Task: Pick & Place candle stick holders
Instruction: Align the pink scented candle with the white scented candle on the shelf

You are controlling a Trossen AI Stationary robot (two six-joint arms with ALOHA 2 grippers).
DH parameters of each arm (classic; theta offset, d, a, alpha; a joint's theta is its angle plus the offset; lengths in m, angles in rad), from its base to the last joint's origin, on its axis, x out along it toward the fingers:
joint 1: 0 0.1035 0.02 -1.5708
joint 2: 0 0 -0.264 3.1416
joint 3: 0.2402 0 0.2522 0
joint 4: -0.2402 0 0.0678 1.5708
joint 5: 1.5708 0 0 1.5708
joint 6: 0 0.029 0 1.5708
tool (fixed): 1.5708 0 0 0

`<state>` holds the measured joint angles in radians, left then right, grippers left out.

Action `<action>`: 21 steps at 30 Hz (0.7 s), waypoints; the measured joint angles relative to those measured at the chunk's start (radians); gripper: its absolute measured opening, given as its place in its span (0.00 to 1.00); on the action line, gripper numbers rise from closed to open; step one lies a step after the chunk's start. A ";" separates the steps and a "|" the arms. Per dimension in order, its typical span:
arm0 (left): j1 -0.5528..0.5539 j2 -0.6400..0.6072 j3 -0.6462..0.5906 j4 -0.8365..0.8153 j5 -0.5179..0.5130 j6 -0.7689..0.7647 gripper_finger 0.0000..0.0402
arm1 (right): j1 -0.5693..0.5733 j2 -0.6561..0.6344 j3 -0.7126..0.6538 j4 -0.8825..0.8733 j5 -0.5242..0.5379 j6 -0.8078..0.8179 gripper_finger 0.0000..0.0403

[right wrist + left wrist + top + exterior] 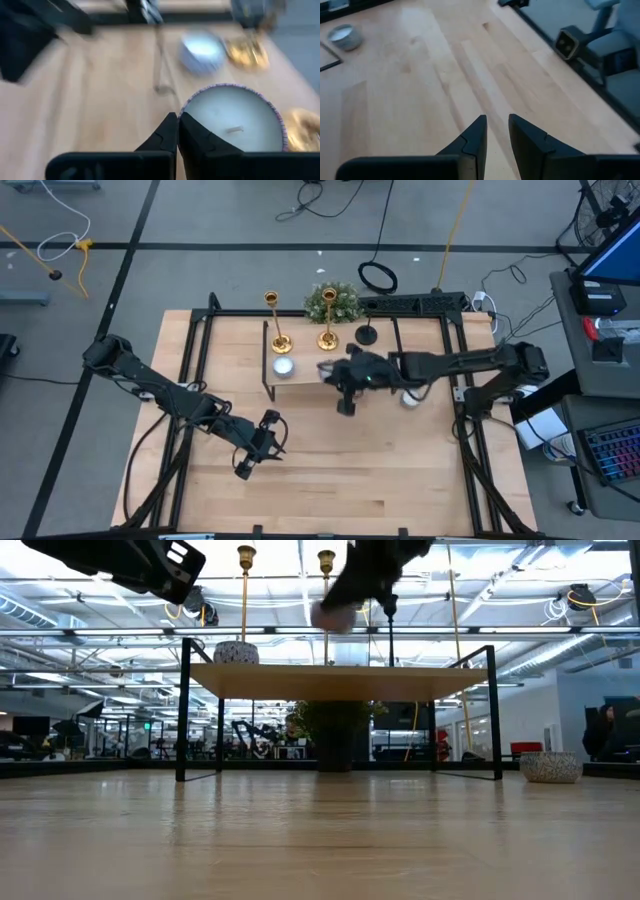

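Note:
Two slim gold candlesticks (279, 340) (327, 335) stand by their round bases on a small black-framed wooden shelf (300, 380) at the table's far middle. A shorter black holder (367, 333) stands on the shelf to their right. My right gripper (343, 385) hovers over the shelf's middle, at its front edge, shut on a white candle jar (240, 125). My left gripper (255, 450) is slightly open and empty above the bare table, nearer the front; its fingers show in the left wrist view (497, 127). My right gripper pinches the candle jar's rim (186, 107) between its two fingers, at the side of the jar nearest the wrist. The jar sits upright, its wax face up. In the low view it hangs as a pale blur (335, 615) clear above the shelf top.
A second white candle (283, 366) sits on the shelf's left part, and a speckled jar (410, 395) sits on the table right of the shelf. A small green plant (333, 302) stands behind the candlesticks. Black frame rails (460, 380) run along the table's sides.

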<state>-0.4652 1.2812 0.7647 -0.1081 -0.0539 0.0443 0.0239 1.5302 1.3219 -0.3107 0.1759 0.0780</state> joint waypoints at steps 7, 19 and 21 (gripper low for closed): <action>0.000 0.000 0.000 -0.030 -0.027 0.002 0.22 | -0.109 0.002 -0.010 -0.038 -0.060 0.043 0.00; 0.000 0.000 0.000 -0.062 -0.028 -0.001 0.22 | -0.147 0.001 -0.068 0.027 -0.190 0.080 0.00; 0.000 0.000 0.000 -0.061 -0.028 0.000 0.22 | -0.149 0.003 -0.103 0.051 -0.205 0.095 0.00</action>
<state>-0.4652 1.2812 0.7647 -0.1696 -0.0814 0.0441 -0.1253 1.5333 1.2186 -0.2599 -0.0286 0.1727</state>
